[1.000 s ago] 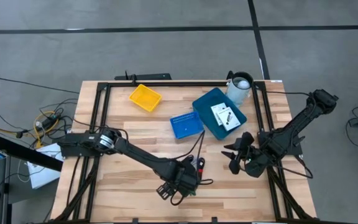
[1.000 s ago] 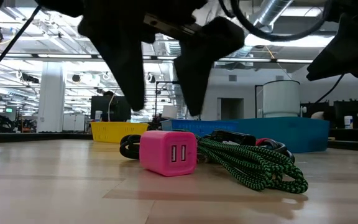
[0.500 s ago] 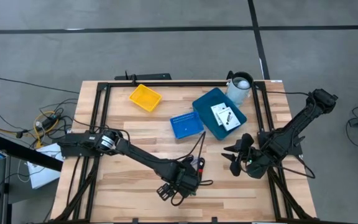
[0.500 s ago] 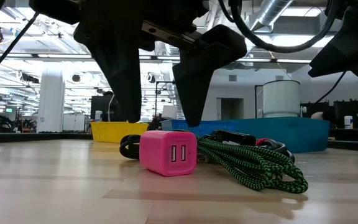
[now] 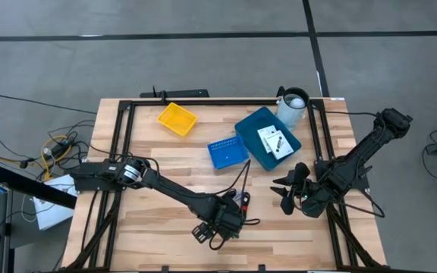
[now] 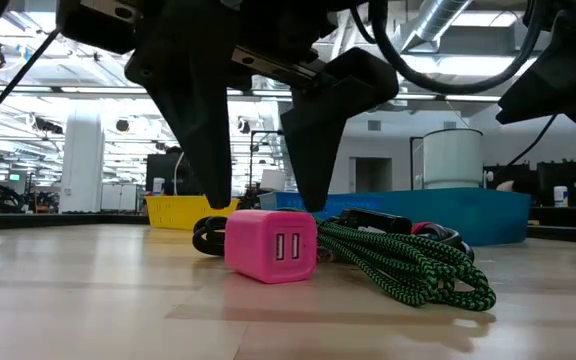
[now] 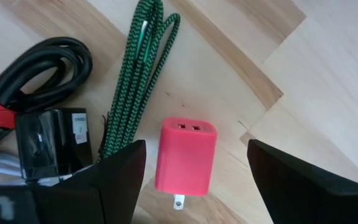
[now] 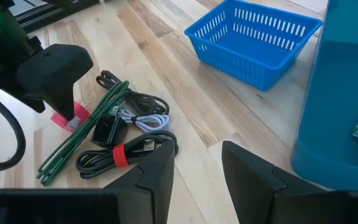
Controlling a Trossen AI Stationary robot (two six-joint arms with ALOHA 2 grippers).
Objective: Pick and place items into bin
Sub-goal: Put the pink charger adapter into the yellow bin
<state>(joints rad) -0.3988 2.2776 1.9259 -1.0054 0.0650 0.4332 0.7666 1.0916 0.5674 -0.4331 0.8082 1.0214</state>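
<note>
Grasp approach is the step in hand: the left gripper (image 6: 258, 205) hangs low over the pink charger block (image 7: 184, 155), its fingers (image 7: 303, 183) spread wide and empty, one on each side of the block, tips close to its top in the low view. The block lies on the tabletop (image 5: 150, 159) toward the near edge, just beside the black-and-green cord (image 6: 408, 265) and a bundle of black cables (image 8: 126, 155) bound with a red tie. The big blue bin (image 5: 250, 129) sits well apart at the far side, with two white cards (image 5: 275, 142) already in it; a small blue basket (image 5: 227, 152) and a yellow basket (image 5: 177, 119) stand nearby. The right gripper (image 8: 194, 165) waits near the bin, fingers part open and holding nothing. Next, I judge, the left fingers must sink a little farther to straddle the block, then close squarely on its flat sides without snagging the cord beside it.
</note>
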